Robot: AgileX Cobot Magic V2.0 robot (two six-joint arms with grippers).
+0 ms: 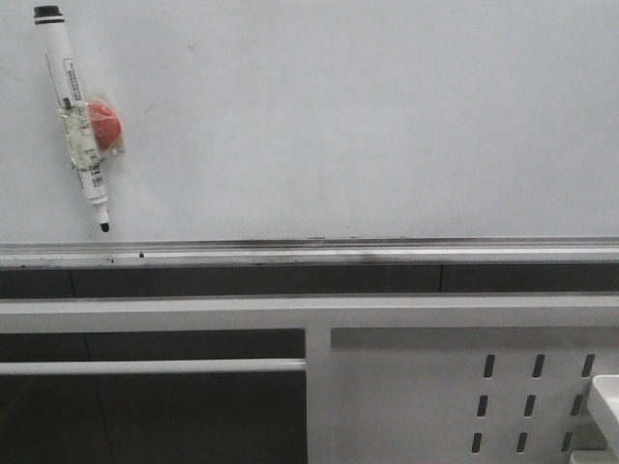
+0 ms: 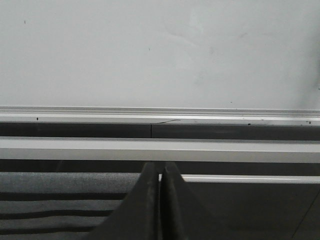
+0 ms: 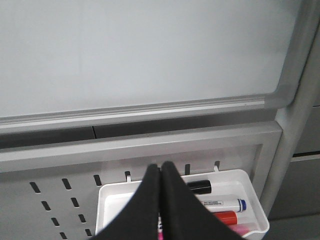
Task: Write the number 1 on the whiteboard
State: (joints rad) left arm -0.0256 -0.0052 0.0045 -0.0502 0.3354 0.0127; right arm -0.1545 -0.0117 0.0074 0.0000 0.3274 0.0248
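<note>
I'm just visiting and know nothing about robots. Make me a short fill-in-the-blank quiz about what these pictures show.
1. The marker stuck on the whiteboard hangs beside a ____ magnet.
2. The fingers of the left gripper are ____.
3. The tray under the right gripper holds several ____.
4. The number 1 is ____ yet written on the board.

Missing words: red; closed; markers; not

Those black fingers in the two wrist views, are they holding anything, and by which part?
Nothing. The left fingers and the right fingers are pressed together, empty. The marker hangs on the whiteboard, untouched.
</note>
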